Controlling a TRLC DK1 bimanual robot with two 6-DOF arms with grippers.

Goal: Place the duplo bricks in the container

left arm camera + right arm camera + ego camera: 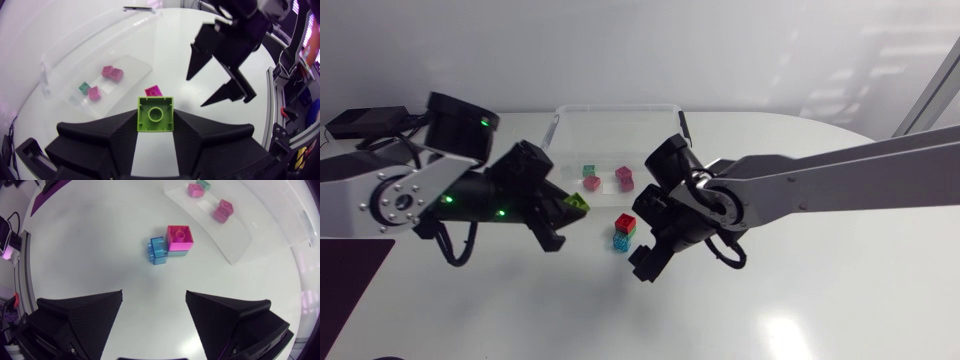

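Left hand (156,129) was closed on a lime brick (156,114), fingers against two opposite walls, above the bench (800,300) just short of the tub (616,110). Right hand (154,300) stood open over the red-and-blue cluster (170,244). The brick was judged light, rigid and smooth-sided. The flat side walls gave the sound grip. It appeared square and glossy, with one round boss on the visible face.

Left arm (360,195): silver-grey link, black joints, green lights, screw ring.
Right arm (840,175): silver-grey links, black cable loop.
Left gripper (156,120): matte black wedges.
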